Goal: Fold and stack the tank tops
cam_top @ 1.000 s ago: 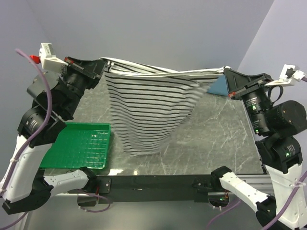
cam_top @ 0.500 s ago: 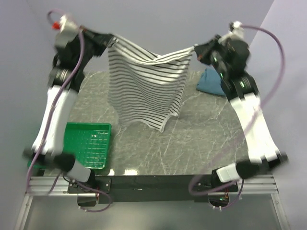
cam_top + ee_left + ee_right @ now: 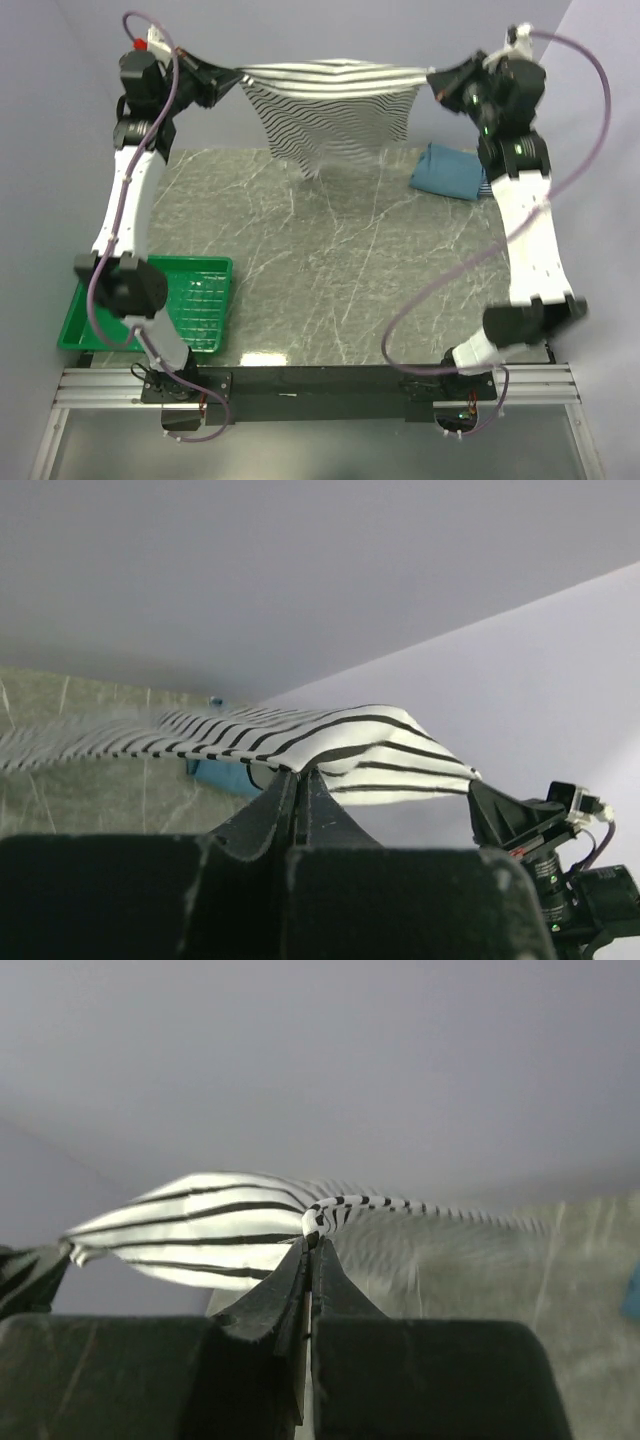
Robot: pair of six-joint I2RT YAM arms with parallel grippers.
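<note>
The black-and-white striped tank top (image 3: 335, 110) is hanging taut and high over the far edge of the table (image 3: 350, 280). A second ago it was sagging over the middle. The arms are probably swinging it out to lay it flat for folding. The folded teal tank top (image 3: 448, 172) is lying near the far right corner. The left gripper (image 3: 232, 80) and right gripper (image 3: 432, 82) are each clamping a top corner, jaws closed on cloth.

The black-and-white striped tank top (image 3: 330, 115) and the plain teal-blue tank top (image 3: 450, 172) are seen as soft, matt cloth. The desk (image 3: 350, 280) is surfaced in smooth, faintly glossy grey marble-look material. The green basket (image 3: 205, 300) is moulded of shiny, gridded plastic.
</note>
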